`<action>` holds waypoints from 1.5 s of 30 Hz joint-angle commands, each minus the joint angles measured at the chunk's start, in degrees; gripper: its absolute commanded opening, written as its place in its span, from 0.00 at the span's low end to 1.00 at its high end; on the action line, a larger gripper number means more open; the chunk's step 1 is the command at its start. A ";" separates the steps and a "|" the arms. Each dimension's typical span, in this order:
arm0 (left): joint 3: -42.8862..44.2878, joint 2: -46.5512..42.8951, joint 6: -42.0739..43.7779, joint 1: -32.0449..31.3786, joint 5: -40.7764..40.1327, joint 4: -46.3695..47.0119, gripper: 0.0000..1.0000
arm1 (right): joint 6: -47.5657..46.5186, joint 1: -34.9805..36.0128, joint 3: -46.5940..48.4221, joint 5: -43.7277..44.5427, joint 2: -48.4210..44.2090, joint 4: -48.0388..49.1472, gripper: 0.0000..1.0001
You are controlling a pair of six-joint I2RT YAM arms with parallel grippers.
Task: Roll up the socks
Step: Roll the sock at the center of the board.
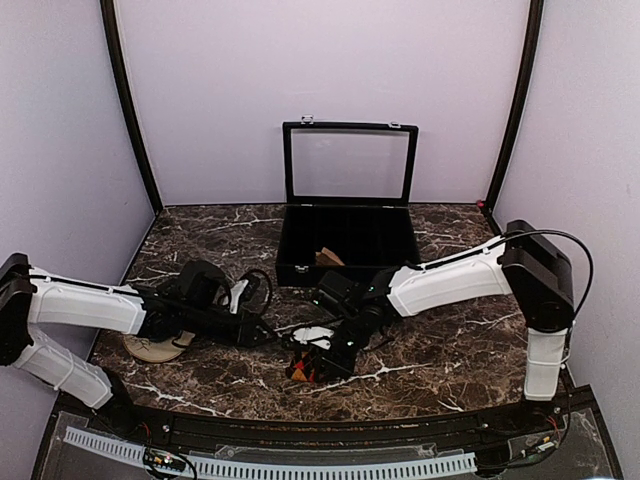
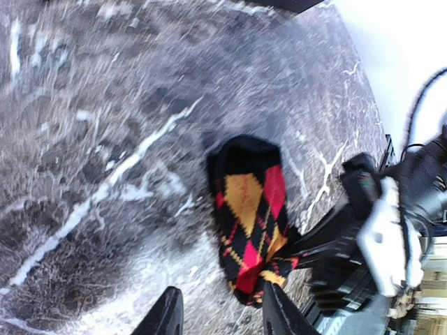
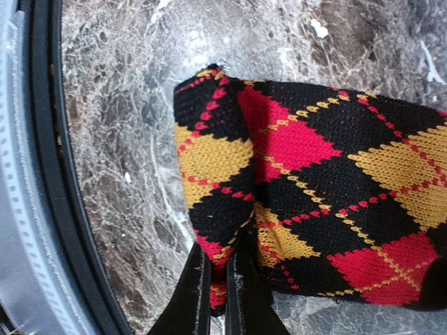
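From above, your left gripper (image 1: 272,333) reaches in from the left edge and your right gripper (image 1: 314,362) comes down from the right. Both meet low in the centre of the frame over the argyle sock (image 1: 298,371), a small red and orange bunch on the marble table (image 1: 450,350). The tan sock (image 1: 155,348) lies at the lower left, partly under the left arm and well apart from the argyle one. A black case (image 1: 300,272) stands open at the back centre with its lid upright.

On your left wrist camera, the argyle sock runs from the centre down toward the lower right. The two left fingers (image 2: 167,317) at the bottom edge stand apart with nothing between them, so the gripper is released. The right gripper sits at the right and pinches the sock's lower end.

On your right wrist camera, the sock fills the centre and right. The right fingers (image 3: 199,300) at the bottom are clenched on its lower fold.
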 commanded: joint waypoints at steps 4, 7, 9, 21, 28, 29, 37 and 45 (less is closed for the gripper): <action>0.51 -4.11 5.37 -7.69 -10.70 -0.20 0.41 | 2.38 -2.80 0.57 -10.50 5.49 -5.93 0.04; 1.17 -4.10 7.94 -10.50 -11.94 -1.21 0.41 | 3.05 -4.14 0.87 -13.37 6.32 -6.15 0.04; 1.89 -3.78 9.79 -11.86 -12.75 -2.16 0.41 | 3.35 -4.73 0.87 -15.05 6.60 -5.99 0.04; 12.32 4.23 24.96 -17.46 -13.76 -10.99 0.45 | 3.33 -6.51 2.54 -18.84 9.52 -8.13 0.04; 15.96 7.48 31.46 -19.20 -13.39 -14.95 0.46 | 2.68 -7.52 2.42 -19.99 10.03 -9.54 0.04; 16.25 7.84 32.09 -19.50 -13.32 -15.28 0.46 | 2.49 -7.66 2.45 -20.07 10.13 -9.87 0.04; 19.21 11.74 37.69 -22.07 -12.62 -19.06 0.47 | 1.38 -8.91 2.84 -21.03 10.62 -11.96 0.05; 21.24 14.80 41.73 -22.93 -13.20 -20.87 0.47 | -1.15 -10.65 3.98 -21.65 11.02 -15.59 0.04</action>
